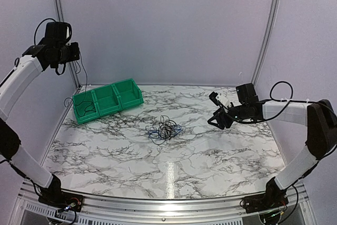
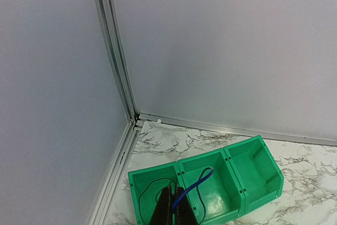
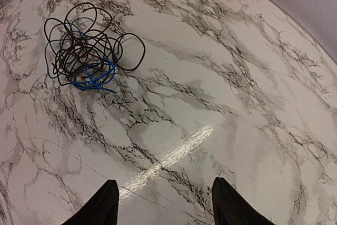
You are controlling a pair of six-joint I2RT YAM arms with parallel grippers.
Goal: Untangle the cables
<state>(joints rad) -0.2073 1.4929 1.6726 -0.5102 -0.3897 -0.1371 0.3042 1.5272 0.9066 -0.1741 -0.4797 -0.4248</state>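
A loose tangle of thin black and blue cables lies mid-table; it also shows in the right wrist view. My left gripper is raised high at the far left, above the green bin. In the left wrist view it is shut on a blue cable that loops down over the bin's middle compartment. A thin black cable lies in the bin's left compartment. My right gripper is open and empty, right of the tangle and above the table.
The green bin has three compartments and stands at the back left near the wall corner; its right compartment holds nothing. White walls with aluminium frame posts close the back and sides. The table top is marble-patterned.
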